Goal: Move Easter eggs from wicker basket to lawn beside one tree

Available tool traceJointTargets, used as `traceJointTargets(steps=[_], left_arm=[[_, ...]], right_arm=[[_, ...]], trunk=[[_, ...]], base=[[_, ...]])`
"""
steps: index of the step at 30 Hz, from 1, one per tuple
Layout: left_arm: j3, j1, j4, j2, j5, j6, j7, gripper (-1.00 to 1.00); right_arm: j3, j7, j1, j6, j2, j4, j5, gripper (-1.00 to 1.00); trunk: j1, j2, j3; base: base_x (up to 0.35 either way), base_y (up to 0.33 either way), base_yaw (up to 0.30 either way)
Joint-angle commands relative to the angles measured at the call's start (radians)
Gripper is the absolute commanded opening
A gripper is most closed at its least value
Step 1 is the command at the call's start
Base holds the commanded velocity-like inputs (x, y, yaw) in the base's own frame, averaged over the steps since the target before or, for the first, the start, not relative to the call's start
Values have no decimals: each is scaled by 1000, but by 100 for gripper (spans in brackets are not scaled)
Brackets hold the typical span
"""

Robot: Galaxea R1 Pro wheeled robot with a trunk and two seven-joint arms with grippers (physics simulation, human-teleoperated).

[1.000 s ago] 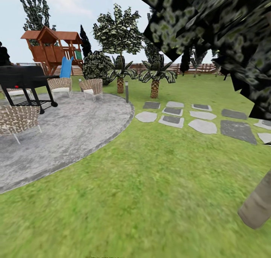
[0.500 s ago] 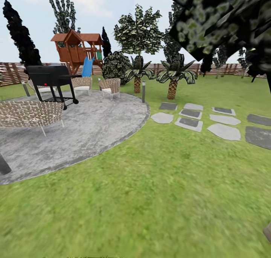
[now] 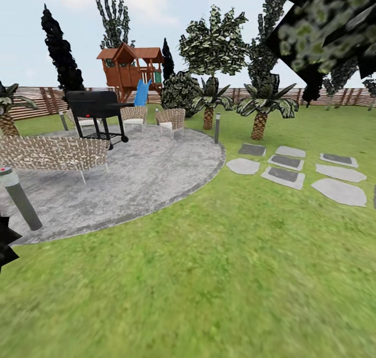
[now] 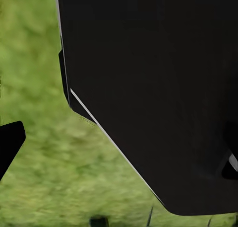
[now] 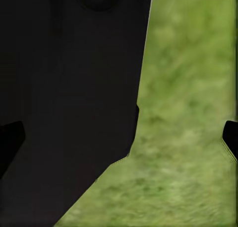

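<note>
Across the foreground of the head view spreads the lawn (image 3: 219,274), mottled green, meeting a round grey patio (image 3: 130,180) that carries a black grill (image 3: 96,110) and wicker chairs (image 3: 52,153). Stepping stones (image 3: 292,170) lie to the right, short palms (image 3: 261,110) and a wooden playhouse (image 3: 130,68) stand behind, and dark tree leaves (image 3: 329,24) hang in the upper right corner. Both wrist views show grass beside a large black body part – whether either pincer is open or closed cannot be told.
</note>
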Motion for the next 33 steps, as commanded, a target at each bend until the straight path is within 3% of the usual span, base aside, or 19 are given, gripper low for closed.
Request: traceJointTargets(steps=[1, 24, 33], left_arm=[[1, 0, 0, 0, 1, 1, -4, 100], [1, 0, 0, 1, 2, 0, -3, 100], [1, 0, -1, 0, 4, 0, -1, 100]], right_arm=[[1, 1, -1, 1, 0, 2, 8, 100], [2, 1, -1, -4, 0, -1, 12, 100], [2, 4, -1, -6, 2, -3, 12, 100]], trunk=[[1, 0, -1], [1, 0, -1], [1, 0, -1]], base=[[320, 0, 16], [331, 0, 1], [42, 0, 0]])
